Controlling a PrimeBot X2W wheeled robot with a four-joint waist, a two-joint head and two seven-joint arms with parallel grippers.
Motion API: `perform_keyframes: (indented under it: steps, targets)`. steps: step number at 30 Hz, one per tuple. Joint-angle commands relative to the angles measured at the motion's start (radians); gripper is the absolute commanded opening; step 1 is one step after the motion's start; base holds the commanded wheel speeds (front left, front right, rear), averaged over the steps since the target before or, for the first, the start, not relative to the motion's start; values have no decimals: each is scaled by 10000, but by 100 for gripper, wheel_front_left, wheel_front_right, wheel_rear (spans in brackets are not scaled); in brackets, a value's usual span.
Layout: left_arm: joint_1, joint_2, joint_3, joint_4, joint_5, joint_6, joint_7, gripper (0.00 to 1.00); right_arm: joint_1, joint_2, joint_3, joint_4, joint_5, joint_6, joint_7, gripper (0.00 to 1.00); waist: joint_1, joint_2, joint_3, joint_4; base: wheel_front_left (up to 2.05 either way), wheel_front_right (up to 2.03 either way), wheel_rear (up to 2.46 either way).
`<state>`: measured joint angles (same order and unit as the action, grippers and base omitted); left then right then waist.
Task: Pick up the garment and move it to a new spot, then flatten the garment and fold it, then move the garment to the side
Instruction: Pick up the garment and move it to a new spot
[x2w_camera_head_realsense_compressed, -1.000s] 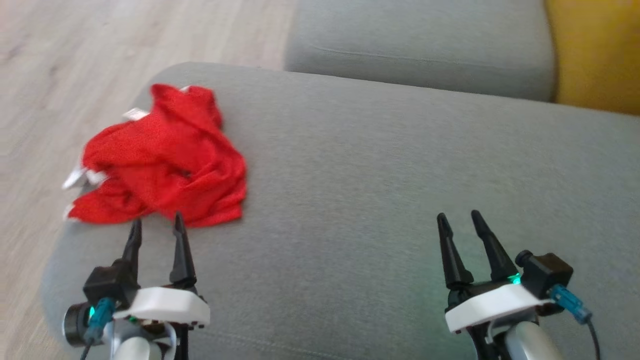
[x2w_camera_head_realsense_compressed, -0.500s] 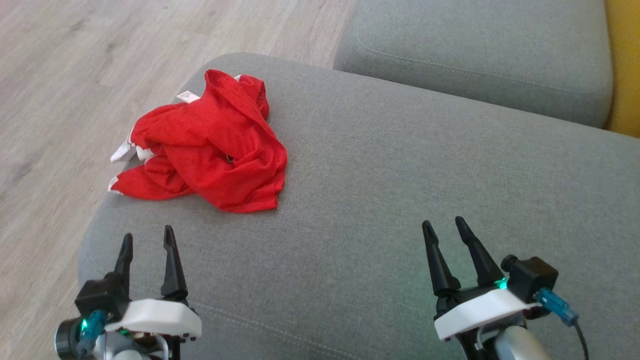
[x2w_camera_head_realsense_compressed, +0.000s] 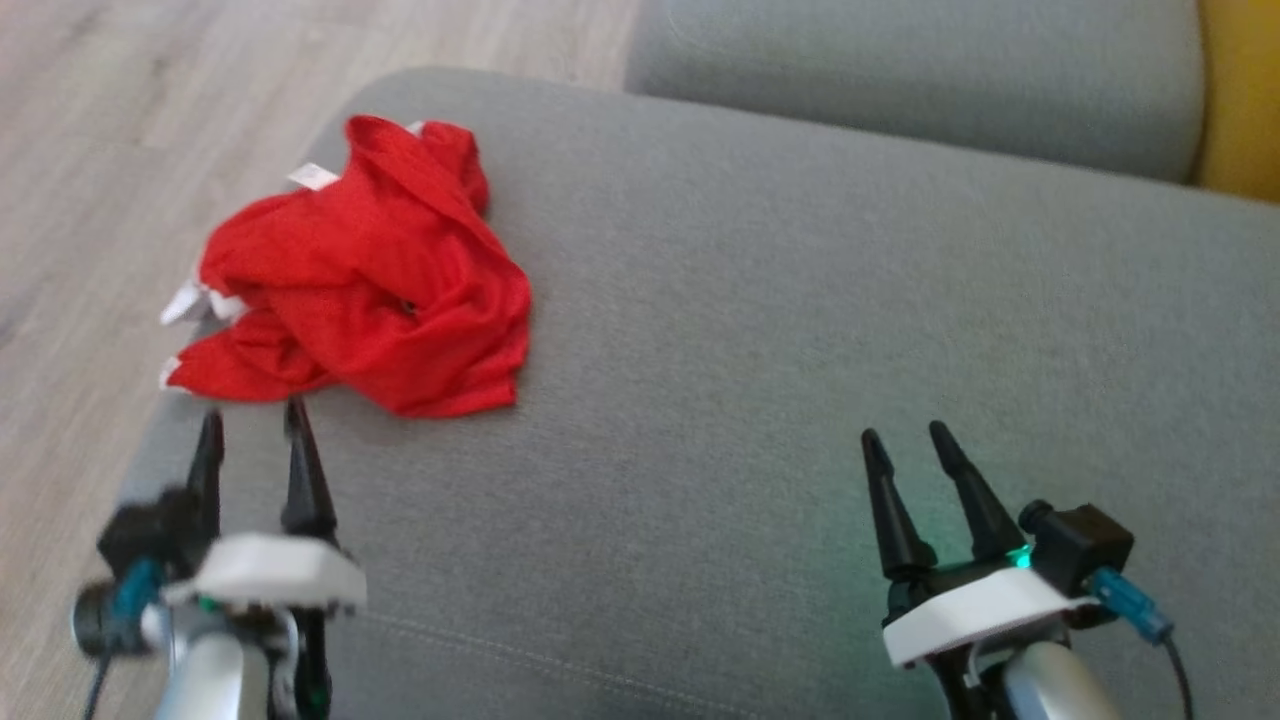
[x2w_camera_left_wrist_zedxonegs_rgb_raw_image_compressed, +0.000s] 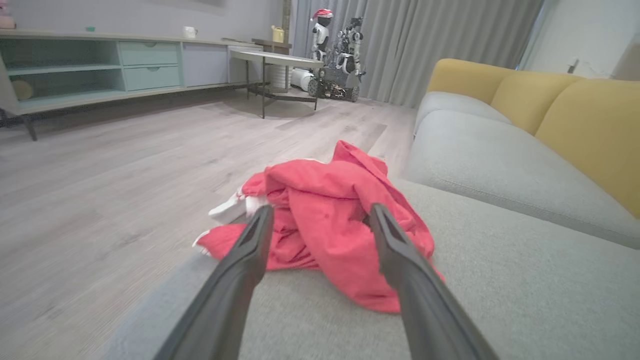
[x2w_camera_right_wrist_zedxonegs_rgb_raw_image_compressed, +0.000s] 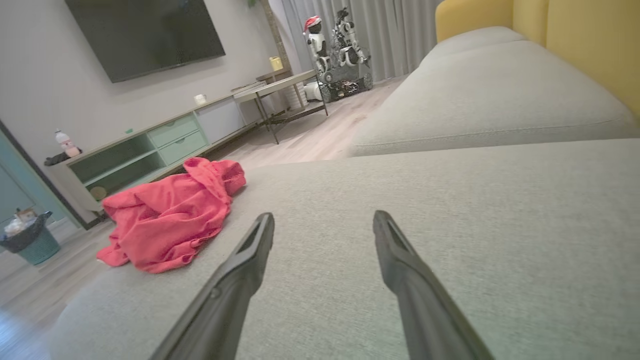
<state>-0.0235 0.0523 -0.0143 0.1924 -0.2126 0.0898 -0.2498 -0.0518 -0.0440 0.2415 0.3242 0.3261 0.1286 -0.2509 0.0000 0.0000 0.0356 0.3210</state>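
My left pincer (x2w_camera_head_realsense_compressed: 252, 410), wide open and empty, has closed in to just short of the crumpled red garment (x2w_camera_head_realsense_compressed: 370, 290) on the sofa seat (x2w_camera_head_realsense_compressed: 750, 350), so grasping looks next; my right pincer (x2w_camera_head_realsense_compressed: 904, 430), open too, stands well apart from it.

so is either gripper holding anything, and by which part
Nothing held: left gripper and right gripper are open; the crumpled red fabric garment lies free on the grey cushion.

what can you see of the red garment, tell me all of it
The red garment is a crumpled heap of thin, matte fabric with white trim and a white tag. It lies bunched and unfolded at the left end of the grey sofa cushion, its white ends at the rim. Nothing grips it.
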Motion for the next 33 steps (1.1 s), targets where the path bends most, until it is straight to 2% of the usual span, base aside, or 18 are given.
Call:
perform_keyframes:
  steps: [1, 6, 10, 15, 23, 29, 33]
  targets:
    - [-1058, 225, 419, 5, 87, -191, -120, 100, -513, -62, 20, -376, -175, 21, -109, 100, 0, 0, 424, -374, 0, 0, 0]
    - [-2677, 902, 424, 1247, 83, -699, 168, 100, -785, -62, -524, -606, -445, 21, -109, 100, 0, 0, 1141, -903, 0, 0, 0]
    - [-4114, 1480, 351, 2299, 19, -1081, 1094, 100, -1020, -62, -722, -822, -604, 21, -108, 100, 0, 0, 1733, -1363, 0, 0, 0]
    - [-5707, 2295, 248, 3665, 200, -1271, 2269, 100, -1273, -62, -760, -1006, -653, 21, -107, 100, 0, 0, 2352, -1923, 0, 0, 0]
    - [-7229, 3215, 6, 5581, 573, -1281, 3669, 100, -1457, -62, -734, -1199, -650, 21, -108, 100, 0, 0, 2914, -2513, 0, 0, 0]
    - [-7894, 3795, -233, 6869, 987, -991, 4147, 100, -1533, -62, -737, -1292, -546, 21, -108, 100, 0, 0, 3139, -2808, 0, 0, 0]
    - [-8109, 3959, -296, 7563, 1000, -989, 4288, 100, -1558, -62, -711, -1314, -498, 21, -108, 100, 0, 0, 3218, -2923, 0, 0, 0]
